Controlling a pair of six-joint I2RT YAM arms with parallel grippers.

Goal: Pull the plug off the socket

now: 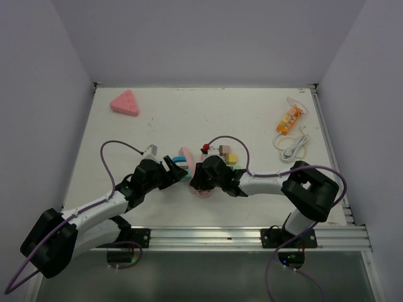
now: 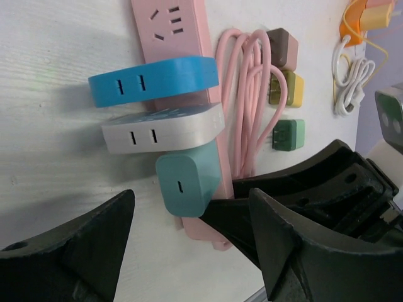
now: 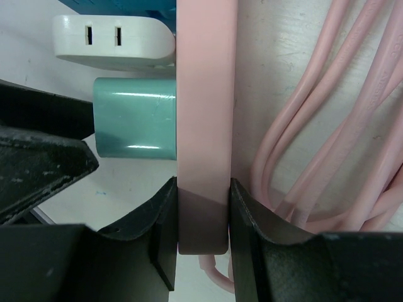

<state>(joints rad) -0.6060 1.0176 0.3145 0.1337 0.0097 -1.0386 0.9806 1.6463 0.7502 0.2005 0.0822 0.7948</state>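
The pink power strip (image 3: 204,126) lies mid-surface (image 1: 252,107), and the right gripper (image 3: 201,189) is clamped across its near end. The teal plug (image 2: 187,182) sits in the strip's last socket. The left gripper (image 2: 192,201) is spread wide just short of it, one finger on each side, neither touching. A white plug (image 2: 160,129) is packed right beside the teal one, with a blue plug (image 2: 151,78) beyond it. The strip's coiled pink cable (image 2: 245,94) lies along the far side. Brown (image 2: 282,47), yellow (image 2: 286,88) and green (image 2: 288,134) adapters lie past the coil.
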